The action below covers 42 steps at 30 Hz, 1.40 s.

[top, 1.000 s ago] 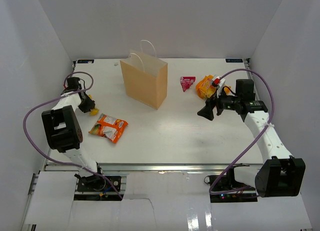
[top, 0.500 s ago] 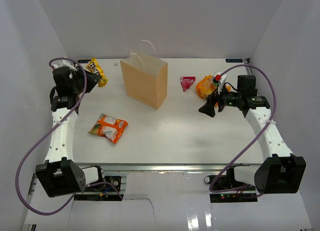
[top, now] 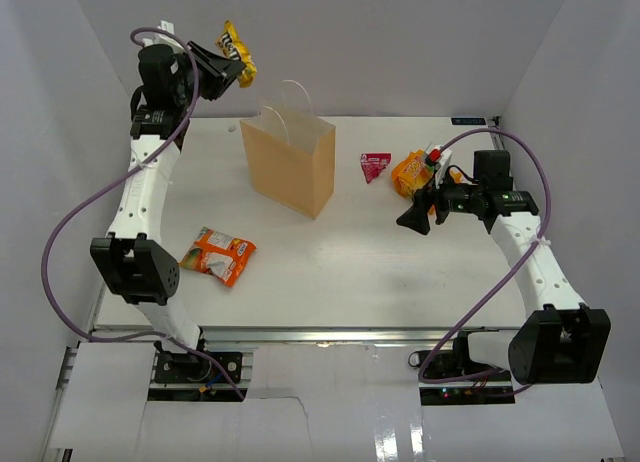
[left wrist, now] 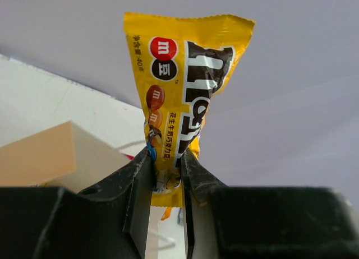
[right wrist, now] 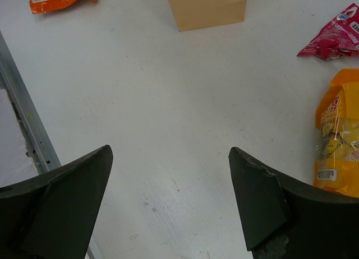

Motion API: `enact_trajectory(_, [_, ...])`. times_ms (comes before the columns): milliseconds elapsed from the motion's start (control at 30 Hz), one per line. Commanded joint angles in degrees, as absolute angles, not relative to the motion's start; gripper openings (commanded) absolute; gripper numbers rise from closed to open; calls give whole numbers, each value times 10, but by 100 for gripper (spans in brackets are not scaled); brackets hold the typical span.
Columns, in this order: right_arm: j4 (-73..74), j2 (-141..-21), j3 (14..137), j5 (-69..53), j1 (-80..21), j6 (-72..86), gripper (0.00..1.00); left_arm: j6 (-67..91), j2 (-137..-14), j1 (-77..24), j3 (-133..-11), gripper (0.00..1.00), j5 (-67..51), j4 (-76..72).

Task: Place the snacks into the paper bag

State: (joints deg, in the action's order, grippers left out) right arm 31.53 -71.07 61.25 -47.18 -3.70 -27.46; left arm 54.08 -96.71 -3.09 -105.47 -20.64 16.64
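**Small yellow packet (left wrist: 182, 91) held in the air near the paper bag (top: 290, 167)**

The small yellow packet was not on the table (top: 350, 272). It hung high in the air, in front of the back wall. In the top view it appeared up and to the left of the bag's mouth. The left gripper (left wrist: 167, 169) held it by its lower end. The two fingers stood narrow, and each one pressed one side of the wrapper. The rest of the packet stood up above the fingers, with its printed face toward the wrist camera. In this same wrist view, the top edge of the bag showed low on the left side.

The paper bag stood upright on the far middle part of the table, and its white handles (top: 297, 87) rose above the rim.

The orange-white packet (top: 217, 255) lay flat on the near left part of the table, well apart from the bag. The red triangular packet (top: 374, 165) lay to the right of the bag. The orange-yellow pouch (top: 410, 172) lay just beside it, further to the right.

The right gripper (right wrist: 169, 152) stood with its fingers wide apart and held nothing. It was above the table, near the orange-yellow pouch but not touching it. In its wrist view the pouch lay at the right edge, and only bare table showed between the fingers.
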Motion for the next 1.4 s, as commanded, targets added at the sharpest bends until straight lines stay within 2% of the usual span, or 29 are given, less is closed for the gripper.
enact_trajectory(0, [309, -689, 605, -490, -33, -274, 90, 564, -1017, -46, -1142, 34, -227, 176])
enact_trajectory(67, [307, -686, 602, -490, -33, -274, 90, 550, -1041, -52, -1189, 34, -223, 190])
enact_trajectory(300, [304, -684, 594, -492, -33, -273, 90, 526, -1075, -79, -1208, 34, -229, 196])
enact_trajectory(833, [294, -697, 602, -495, -33, -266, 90, 484, -967, -98, -999, 37, -233, 176])
enact_trajectory(967, [292, -700, 606, -494, -33, -268, 90, 484, -969, -100, -1004, 52, -239, 175])
enact_trajectory(1000, [291, -702, 607, -494, -33, -266, 90, 484, -969, -101, -1005, 60, -238, 176])
enact_trajectory(1100, [273, -711, 611, -498, -33, -243, 89, 483, -971, -100, -1019, 70, -237, 178])
enact_trajectory(1233, [254, -761, 641, -469, -44, -188, 83, 462, -982, -101, -1064, 75, -223, 200])
enact_trajectory(1367, [254, -842, 744, -346, -80, -102, 82, 408, -982, -94, -1139, 77, -185, 253])
